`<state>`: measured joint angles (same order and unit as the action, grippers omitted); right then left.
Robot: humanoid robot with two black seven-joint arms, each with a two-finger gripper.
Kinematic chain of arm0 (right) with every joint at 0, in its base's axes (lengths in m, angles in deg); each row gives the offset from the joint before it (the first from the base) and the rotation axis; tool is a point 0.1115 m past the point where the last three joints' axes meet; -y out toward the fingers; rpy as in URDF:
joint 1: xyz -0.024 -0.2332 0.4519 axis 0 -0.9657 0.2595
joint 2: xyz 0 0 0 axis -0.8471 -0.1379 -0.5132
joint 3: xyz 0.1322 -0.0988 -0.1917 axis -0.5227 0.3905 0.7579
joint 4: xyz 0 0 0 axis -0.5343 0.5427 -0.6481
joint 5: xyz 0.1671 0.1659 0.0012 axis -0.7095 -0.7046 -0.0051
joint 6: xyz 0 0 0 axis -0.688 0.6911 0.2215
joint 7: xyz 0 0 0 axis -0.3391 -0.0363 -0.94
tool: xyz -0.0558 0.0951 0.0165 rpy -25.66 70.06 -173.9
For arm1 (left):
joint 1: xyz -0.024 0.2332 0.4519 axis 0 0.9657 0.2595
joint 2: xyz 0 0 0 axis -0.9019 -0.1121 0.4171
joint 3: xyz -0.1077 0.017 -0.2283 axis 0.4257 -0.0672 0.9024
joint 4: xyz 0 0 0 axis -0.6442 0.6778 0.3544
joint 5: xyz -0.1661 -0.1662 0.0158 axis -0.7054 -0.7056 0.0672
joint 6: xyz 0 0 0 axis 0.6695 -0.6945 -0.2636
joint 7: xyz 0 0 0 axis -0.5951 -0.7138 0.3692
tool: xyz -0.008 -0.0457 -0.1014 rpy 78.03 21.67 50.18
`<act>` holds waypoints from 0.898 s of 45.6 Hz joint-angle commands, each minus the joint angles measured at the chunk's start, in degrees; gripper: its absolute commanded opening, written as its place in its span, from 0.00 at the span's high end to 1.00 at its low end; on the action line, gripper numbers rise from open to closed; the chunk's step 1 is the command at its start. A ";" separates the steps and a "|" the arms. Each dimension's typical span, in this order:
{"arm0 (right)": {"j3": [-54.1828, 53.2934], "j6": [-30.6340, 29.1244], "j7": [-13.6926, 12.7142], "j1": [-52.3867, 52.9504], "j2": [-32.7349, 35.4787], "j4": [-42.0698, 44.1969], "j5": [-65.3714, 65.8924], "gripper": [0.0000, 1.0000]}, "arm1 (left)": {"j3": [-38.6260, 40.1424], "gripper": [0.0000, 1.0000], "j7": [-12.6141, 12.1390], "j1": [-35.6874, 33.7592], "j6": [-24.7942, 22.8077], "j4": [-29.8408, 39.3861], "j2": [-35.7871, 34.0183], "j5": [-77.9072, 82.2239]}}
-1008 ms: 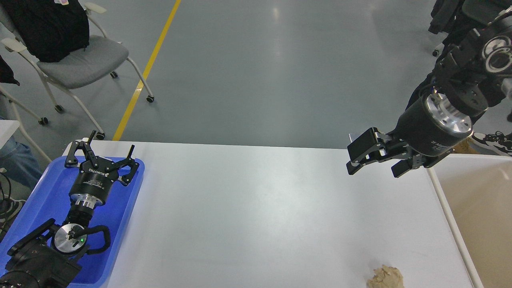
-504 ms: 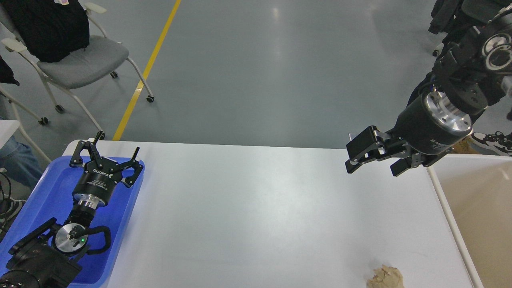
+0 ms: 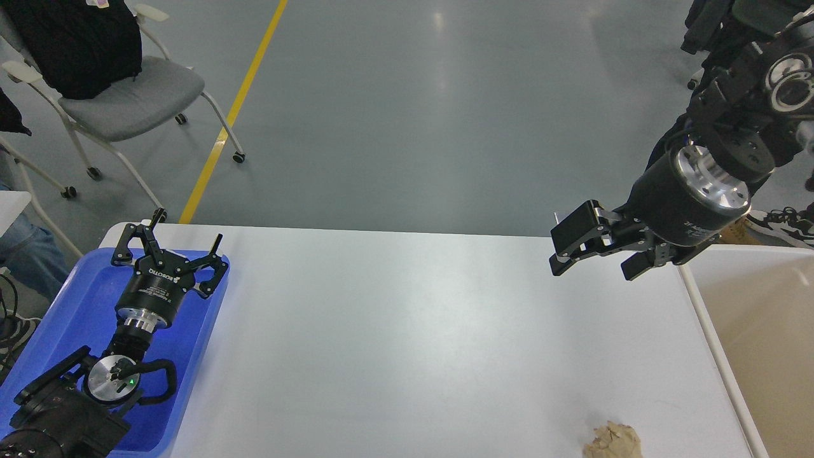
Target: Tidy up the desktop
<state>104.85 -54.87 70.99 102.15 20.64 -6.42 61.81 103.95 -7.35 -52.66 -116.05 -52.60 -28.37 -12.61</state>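
The white desktop (image 3: pixel 407 331) fills the lower part of the head view. A crumpled brown paper ball (image 3: pixel 612 442) lies on it near the front edge, right of centre. My left gripper (image 3: pixel 184 232) is open and empty over the far end of the blue tray (image 3: pixel 57 318) at the left. My right gripper (image 3: pixel 591 268) is open and empty, held above the far right corner of the desktop, well behind the paper ball and pointing mostly down.
A beige white-rimmed bin (image 3: pixel 763 343) stands against the desktop's right edge. Grey chairs (image 3: pixel 121 95) and a yellow floor line (image 3: pixel 235 108) are beyond the far left corner. A person's shoe (image 3: pixel 785 226) shows behind the bin.
My left gripper has shifted slightly to the right over the tray. The right gripper and the paper ball have hardly moved.
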 commanded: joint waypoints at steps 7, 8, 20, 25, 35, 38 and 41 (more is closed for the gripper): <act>0.62 -0.05 -0.06 -0.04 -0.01 0.01 0.00 0.00 | -0.04 0.01 -0.01 0.00 0.00 0.04 0.00 0.00; 0.62 -0.05 -0.06 -0.04 -0.01 0.01 0.00 0.00 | 0.05 0.01 -0.01 0.00 0.00 0.05 0.00 0.00; 0.62 -0.14 -0.06 -0.13 -0.19 0.10 0.44 0.00 | -0.04 0.01 -0.01 0.00 0.00 0.04 0.00 0.00; 1.49 0.03 -0.06 -1.18 -0.89 0.18 1.23 0.00 | -0.04 0.01 -0.01 0.00 0.00 0.04 0.00 0.00; 1.41 1.70 -0.06 -9.17 -0.45 1.06 5.88 0.00 | -0.04 0.01 -0.01 0.00 0.00 0.04 0.00 0.00; 1.23 3.11 -0.06 -12.25 0.25 1.24 8.78 0.00 | -0.04 0.01 -0.01 0.00 0.00 0.05 0.00 0.00; 1.06 4.34 -0.06 -15.15 0.34 1.50 10.63 0.00 | 0.05 0.01 -0.01 0.00 0.00 0.05 0.00 0.00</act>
<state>106.12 -53.46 70.92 95.24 20.23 -5.63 66.44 103.92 -7.36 -52.67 -116.05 -52.57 -28.38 -12.60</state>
